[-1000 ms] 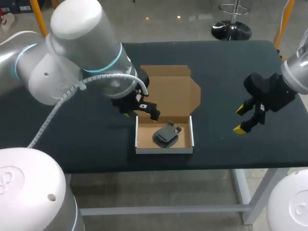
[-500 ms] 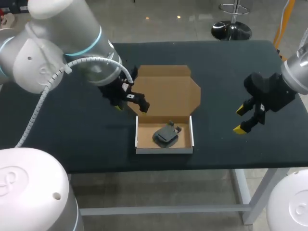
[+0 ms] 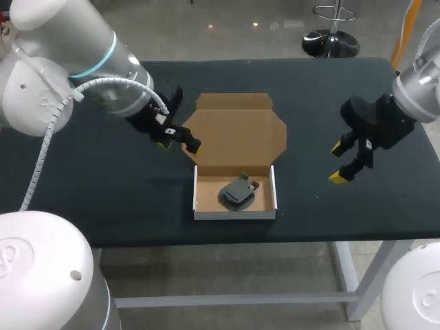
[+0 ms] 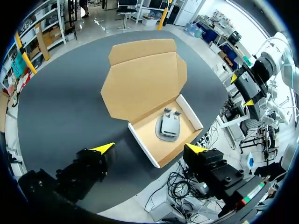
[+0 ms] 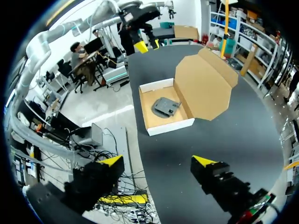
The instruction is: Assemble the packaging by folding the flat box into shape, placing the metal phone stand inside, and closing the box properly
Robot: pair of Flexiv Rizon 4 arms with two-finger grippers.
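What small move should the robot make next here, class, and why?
Probably bring the open left gripper to the lid's edge and start lifting it: the metal phone stand already lies in the box tray, and the lid lies flat open beside that gripper.

head view: left arm (image 3: pixel 62 75) blocks desk (image 3: pixel 309 89) far corner, 10 o'clock from box (image 3: pixel 235 214); phone stand (image 3: pixel 238 191) too small for detail, dark lump only; right arm (image 3: pixel 419 89) cut by view's edge at 3 o'clock; left end effector (image 3: pixel 179 145) mount hidden behind its own arm
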